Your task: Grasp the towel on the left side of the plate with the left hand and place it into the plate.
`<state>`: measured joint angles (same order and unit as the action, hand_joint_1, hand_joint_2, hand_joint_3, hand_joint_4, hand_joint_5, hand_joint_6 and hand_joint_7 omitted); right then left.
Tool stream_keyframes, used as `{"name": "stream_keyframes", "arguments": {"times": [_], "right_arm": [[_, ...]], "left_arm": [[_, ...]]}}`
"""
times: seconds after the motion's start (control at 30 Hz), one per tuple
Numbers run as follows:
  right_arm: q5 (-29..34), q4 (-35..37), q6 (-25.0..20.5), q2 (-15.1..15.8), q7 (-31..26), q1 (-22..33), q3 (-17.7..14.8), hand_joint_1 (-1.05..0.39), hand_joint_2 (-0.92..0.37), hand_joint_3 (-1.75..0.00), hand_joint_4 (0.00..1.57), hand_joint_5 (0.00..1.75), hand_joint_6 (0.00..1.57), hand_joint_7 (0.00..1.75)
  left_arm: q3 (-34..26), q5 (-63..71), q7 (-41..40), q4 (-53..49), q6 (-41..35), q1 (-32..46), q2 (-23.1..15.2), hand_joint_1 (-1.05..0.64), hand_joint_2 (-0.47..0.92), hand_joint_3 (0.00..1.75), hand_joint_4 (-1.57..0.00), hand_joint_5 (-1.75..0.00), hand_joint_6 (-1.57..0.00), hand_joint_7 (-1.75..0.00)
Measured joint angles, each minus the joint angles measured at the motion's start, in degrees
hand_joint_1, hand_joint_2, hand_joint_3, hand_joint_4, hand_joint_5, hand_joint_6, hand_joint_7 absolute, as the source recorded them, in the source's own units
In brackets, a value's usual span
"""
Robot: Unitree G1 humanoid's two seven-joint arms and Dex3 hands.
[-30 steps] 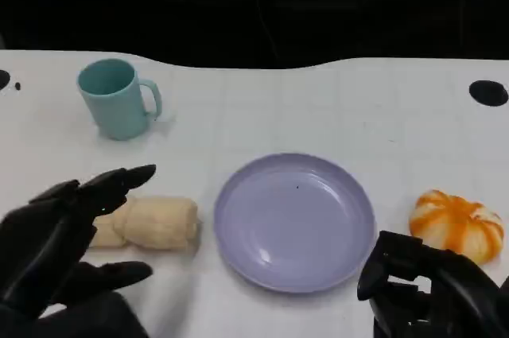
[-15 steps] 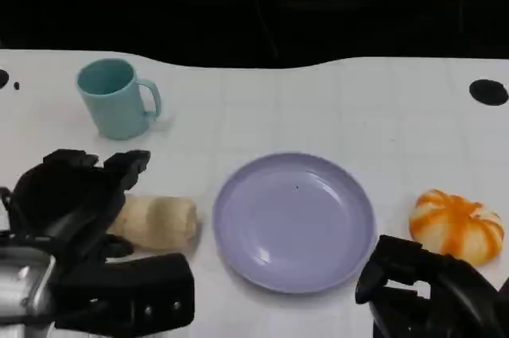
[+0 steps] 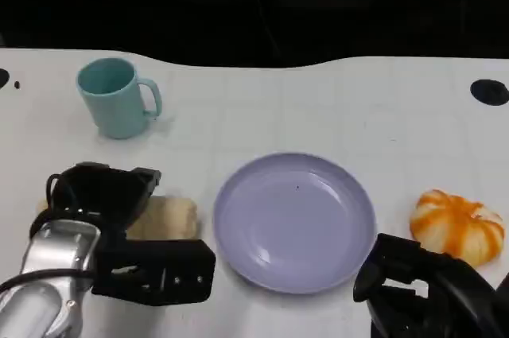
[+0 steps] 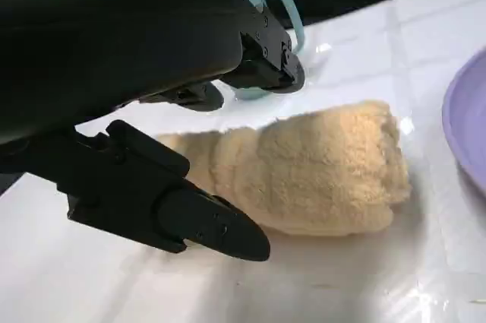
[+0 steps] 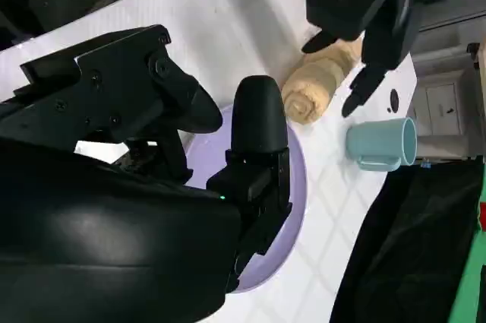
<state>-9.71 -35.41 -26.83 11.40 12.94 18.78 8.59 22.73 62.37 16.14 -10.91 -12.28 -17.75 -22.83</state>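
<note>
L hand [image 3: 103,203] hovers over towel [image 4: 319,171], fingers spread wide, seemingly not touching; R hand [image 3: 429,294] curled, holding nothing.

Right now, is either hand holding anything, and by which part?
Nothing is held. The left hand hovers over the rolled towel, fingers apart around it, not closed. The right hand holds nothing.

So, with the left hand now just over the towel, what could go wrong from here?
1. The left hand is above the towel with fingers still apart; closing on only one end could let the roll unroll or slip out.
2. The towel lies close beside the plate, so a low carry may bump the rim and shift the plate.
3. The mug stands behind the hand; a wide lift could possibly knock it.
</note>
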Motion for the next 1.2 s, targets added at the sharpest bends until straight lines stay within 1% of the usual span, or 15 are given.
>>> {"name": "stream_keyframes", "arguments": {"times": [0.2, 0.4, 0.43, 0.47, 0.5, 0.53, 0.57, 0.63, 0.73, 0.8, 0.87, 0.93, 1.0, 1.07, 1.2], "right_arm": [[0.0, 0.0, 0.0, 0.1, 0.0, 0.0, 0.0, -0.05, -0.71, -1.01, 0.72, 1.75, 0.55, 1.63], [0.0, -0.1, 0.0, 0.1, 0.0, 0.0, 0.0, -0.06, -0.71, -1.01, 0.72, 1.75, 0.55, 1.62], [0.0, -0.2, -0.1, 0.1, 0.0, 0.1, 0.0, -0.06, -0.71, -1.01, 0.72, 1.75, 0.55, 1.62], [0.0, -0.2, -0.1, 0.1, 0.0, 0.1, 0.0, -0.05, -0.71, -1.01, 0.72, 1.75, 0.55, 1.62], [0.0, -0.2, -0.2, 0.1, 0.0, 0.1, 0.0, -0.05, -0.71, -1.01, 0.72, 1.75, 0.55, 1.61], [0.0, -0.4, -0.5, 0.1, -0.1, 0.1, 0.0, -0.05, -0.70, -1.01, 0.72, 1.75, 0.55, 1.61], [0.0, -0.4, -0.7, 0.1, -0.1, 0.1, 0.0, -0.05, -0.70, -1.02, 0.72, 1.75, 0.55, 1.61], [0.0, -0.5, -1.0, 0.1, -0.1, 0.0, 0.0, -0.05, -0.70, -1.02, 0.72, 1.75, 0.55, 1.61], [0.0, -0.5, -1.0, 0.1, -0.1, 0.0, 0.0, -0.05, -0.71, -1.02, 0.72, 1.75, 0.55, 1.61], [0.0, -0.5, -1.1, 0.1, -0.1, -0.1, -0.1, -0.06, -0.70, -1.02, 0.72, 1.75, 0.55, 1.61], [0.0, -0.5, -1.1, 0.1, -0.1, -0.2, -0.1, -0.05, -0.70, -1.02, 0.72, 1.75, 0.55, 1.61], [0.0, -0.5, -1.4, 0.1, -0.1, -0.3, 0.0, -0.05, -0.70, -1.02, 0.72, 1.75, 0.55, 1.61], [0.0, -0.5, -1.8, 0.1, -0.2, -0.4, 0.0, -0.05, -0.70, -1.02, 0.72, 1.75, 0.55, 1.62], [0.1, -0.5, -1.9, 0.1, -0.3, -0.5, 0.1, -0.05, -0.70, -1.03, 0.72, 1.75, 0.55, 1.62], [0.0, -0.5, -1.9, 0.0, -0.3, -0.7, 0.2, -0.04, -0.70, -1.03, 0.73, 1.75, 0.56, 1.62]], "left_arm": [[3.5, -0.8, -4.2, -11.9, 0.9, -4.9, 1.7, -0.41, 0.92, 0.06, -0.61, -0.10, -0.49, -0.04], [4.1, -4.9, -15.2, -22.8, 3.1, -8.5, 4.1, -0.30, 0.92, 0.21, -1.02, -0.36, -0.94, -0.11], [4.0, -5.6, -18.0, -24.2, 4.3, -8.6, 4.1, -0.32, 0.92, 0.24, -0.97, -0.60, -1.00, -0.10], [3.9, -6.7, -21.0, -25.6, 5.7, -8.6, 4.2, -0.33, 0.92, 0.23, -0.82, -1.15, -1.07, -0.13], [3.7, -7.6, -23.9, -26.9, 7.2, -8.5, 4.2, -0.33, 0.92, 0.22, -0.75, -1.44, -1.10, -0.16], [3.5, -8.7, -26.7, -28.2, 8.7, -8.4, 4.2, -0.33, 0.92, 0.20, -0.73, -1.59, -1.12, -0.19], [3.4, -9.3, -28.9, -29.0, 9.8, -8.3, 4.1, -0.32, 0.92, 0.21, -0.77, -1.68, -1.00, -0.52], [3.3, -10.4, -33.1, -30.3, 11.7, -7.9, 4.0, -0.31, 0.92, 0.22, -0.78, -1.73, -0.82, -0.90], [3.3, -11.5, -37.5, -30.7, 12.6, -7.0, 4.0, -0.30, 0.92, 0.24, -0.74, -1.74, -0.70, -1.18], [3.2, -11.9, -39.6, -30.6, 12.8, -6.3, 4.0, -0.30, 0.92, 0.25, -0.73, -1.75, -0.68, -1.25], [3.1, -12.7, -40.2, -30.1, 12.6, -5.8, 3.9, -0.25, 0.92, 0.21, -0.73, -1.75, -0.57, -1.52], [2.6, -13.2, -40.2, -27.4, 11.3, -4.6, 4.0, -0.21, 0.92, 0.16, -0.77, -1.75, -0.62, -1.44], [2.1, -13.6, -40.1, -24.1, 10.2, -3.9, 4.0, -0.20, 0.92, 0.18, -0.81, -1.75, -0.64, -1.53], [1.4, -13.8, -40.1, -20.5, 10.2, -3.8, 3.8, -0.22, 0.91, 0.29, -0.82, -1.75, -0.58, -1.69], [0.8, -14.9, -38.8, -14.4, 10.9, -4.1, 3.7, -0.24, 0.80, 0.48, -0.83, -1.75, -0.57, -1.74]]}}
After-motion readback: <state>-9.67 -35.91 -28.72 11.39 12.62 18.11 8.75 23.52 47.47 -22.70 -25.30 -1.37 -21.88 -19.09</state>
